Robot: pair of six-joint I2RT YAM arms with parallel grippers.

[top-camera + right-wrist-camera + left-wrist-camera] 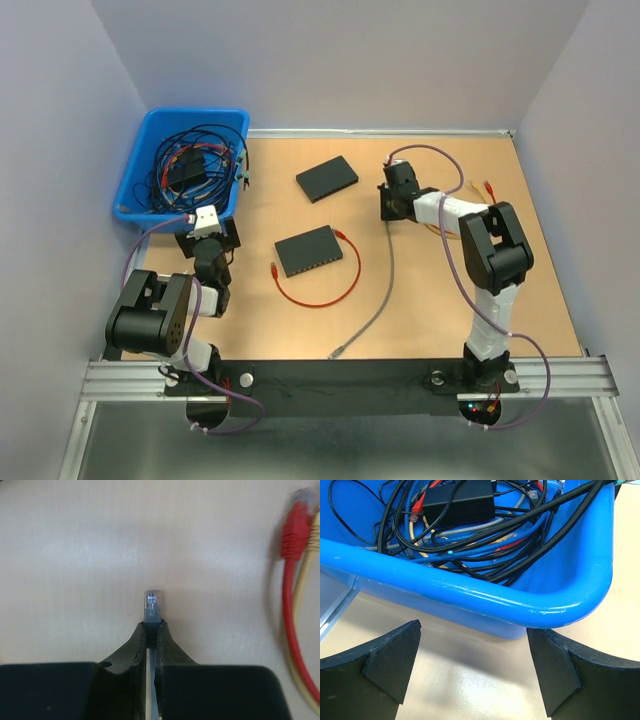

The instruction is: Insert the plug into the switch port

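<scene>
My right gripper (152, 625) is shut on the grey cable's plug (153, 605), whose clear tip sticks out past the fingertips above the bare table. In the top view this gripper (397, 170) is just right of the middle, and the grey cable (385, 280) trails from it toward the near edge. Two black switches lie on the table: one (309, 251) in the middle with a red cable (325, 297) looped by it, one (327, 178) farther back. My left gripper (472, 670) is open and empty, low over the table just in front of the blue bin (470, 587).
The blue bin (135, 185) at the far left holds a tangle of cables and a black adapter (462, 502). A red and a yellow cable end (295, 530) lie right of the right gripper, also seen in the top view (490, 190).
</scene>
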